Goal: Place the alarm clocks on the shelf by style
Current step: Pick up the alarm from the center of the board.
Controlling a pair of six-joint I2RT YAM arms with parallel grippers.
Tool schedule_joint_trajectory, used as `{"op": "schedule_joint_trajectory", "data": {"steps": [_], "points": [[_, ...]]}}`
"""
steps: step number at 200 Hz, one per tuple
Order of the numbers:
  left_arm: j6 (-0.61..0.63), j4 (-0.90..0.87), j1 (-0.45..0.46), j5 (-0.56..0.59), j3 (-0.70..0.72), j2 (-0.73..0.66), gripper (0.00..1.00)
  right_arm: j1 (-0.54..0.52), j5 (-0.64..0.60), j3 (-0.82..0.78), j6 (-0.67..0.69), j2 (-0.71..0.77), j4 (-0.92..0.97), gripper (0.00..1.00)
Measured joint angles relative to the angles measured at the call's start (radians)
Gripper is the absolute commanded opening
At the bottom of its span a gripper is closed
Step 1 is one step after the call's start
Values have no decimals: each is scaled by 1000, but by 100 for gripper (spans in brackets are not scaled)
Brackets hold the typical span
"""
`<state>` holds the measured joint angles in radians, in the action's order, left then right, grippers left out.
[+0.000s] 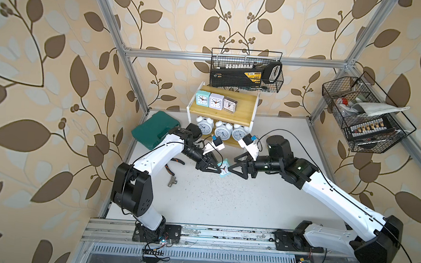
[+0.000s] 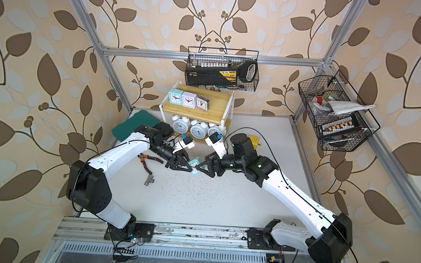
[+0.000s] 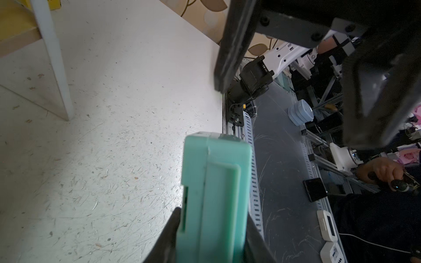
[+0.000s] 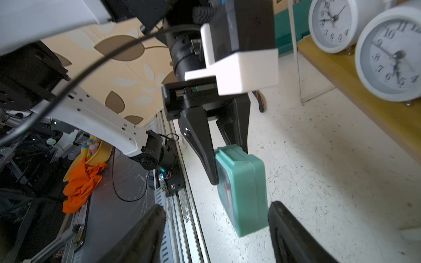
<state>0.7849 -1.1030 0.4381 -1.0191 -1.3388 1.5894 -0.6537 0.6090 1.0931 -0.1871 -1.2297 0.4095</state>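
Note:
A mint-green square alarm clock [image 1: 223, 168] [image 2: 194, 166] hangs well above the middle of the table. My left gripper [image 1: 219, 171] [image 3: 211, 232] is shut on its two flat sides [image 3: 216, 193]. My right gripper [image 1: 231, 165] [image 4: 217, 205] faces it, open, one finger on each side of the clock [image 4: 243, 189] with a gap to it. On the shelf [image 1: 238, 108] the top board holds a mint [image 1: 202, 99], a pale lilac [image 1: 216, 102] and a greyish [image 1: 230, 104] square clock. Three round white twin-bell clocks [image 1: 222, 131] stand on the lower board [image 4: 341, 75].
A teal case [image 1: 155, 131] lies left of the shelf. Orange-handled pliers [image 1: 170, 168] and a metal fitting [image 1: 172, 182] lie under the left arm. A yellow cube [image 2: 254, 140] sits behind the right arm. Black wire baskets [image 1: 246, 71] [image 1: 363, 115] hang on the frame.

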Motion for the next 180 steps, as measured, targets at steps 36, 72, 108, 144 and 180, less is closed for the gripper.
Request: {"op": "schedule_joint_trajectory", "data": {"steps": [36,72,108,144,180], "points": [[23,-15,22,26,-8,0,13,0,27,23,51,-50,82,67],[33,-32,37,27,-8,0,13,1,54,42,84,-75,88,57],[51,-55,44,27,-8,0,13,4,76,44,109,-93,85,47],[58,-60,48,22,-8,-2,13,9,83,44,124,-94,78,41],[63,-66,53,25,-8,-2,14,10,87,44,138,-102,68,31]]}}
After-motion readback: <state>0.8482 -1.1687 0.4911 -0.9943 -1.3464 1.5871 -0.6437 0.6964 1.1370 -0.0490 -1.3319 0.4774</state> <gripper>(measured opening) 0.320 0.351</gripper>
